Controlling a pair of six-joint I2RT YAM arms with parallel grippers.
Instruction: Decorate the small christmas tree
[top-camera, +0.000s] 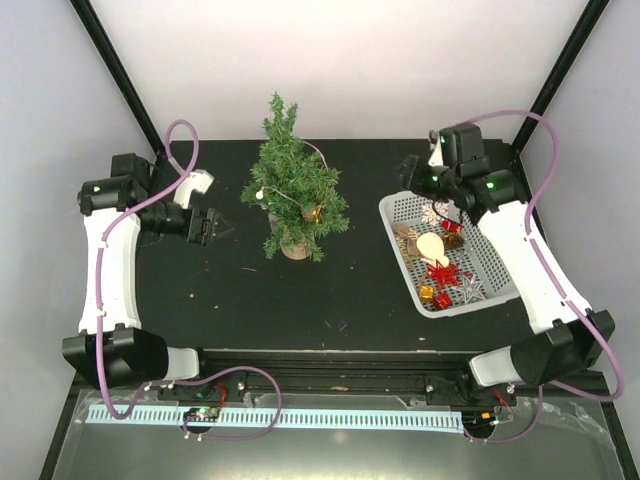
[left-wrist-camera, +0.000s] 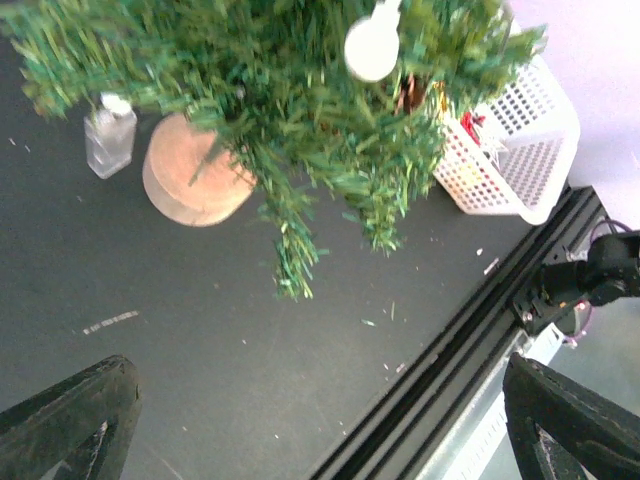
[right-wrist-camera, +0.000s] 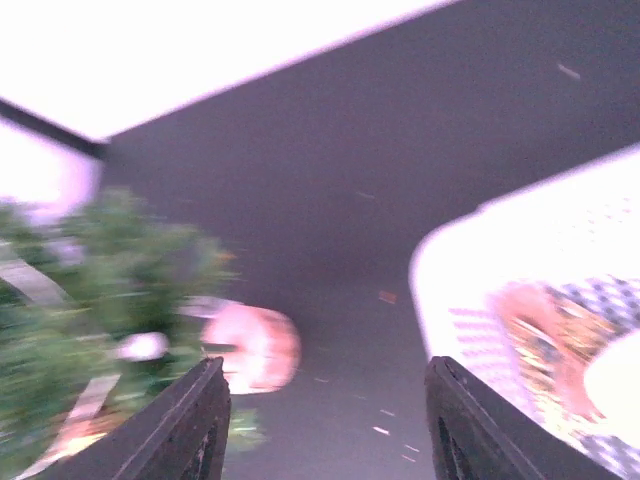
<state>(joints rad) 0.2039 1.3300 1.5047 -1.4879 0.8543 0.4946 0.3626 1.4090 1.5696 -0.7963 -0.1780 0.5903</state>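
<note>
The small christmas tree (top-camera: 293, 185) stands upright on its light-wood stump (top-camera: 296, 249) at the back middle of the black table. It carries a white ball (top-camera: 258, 195), a thin cord and a golden ornament (top-camera: 313, 212). My left gripper (top-camera: 208, 228) is open and empty, left of the tree and apart from it; its wrist view shows the tree (left-wrist-camera: 300, 110), the stump (left-wrist-camera: 190, 180) and a white ball (left-wrist-camera: 372, 45). My right gripper (top-camera: 412, 172) is open and empty above the far left corner of the white basket (top-camera: 395, 210). Its wrist view is blurred.
The white basket holds several ornaments: red stars (top-camera: 443, 272), small gift boxes (top-camera: 434, 297), a cream bauble (top-camera: 432, 246) and a silver star (top-camera: 470, 290). A small clear bottle (left-wrist-camera: 108, 137) stands beside the stump. A black rail (top-camera: 330, 362) runs along the table's near edge.
</note>
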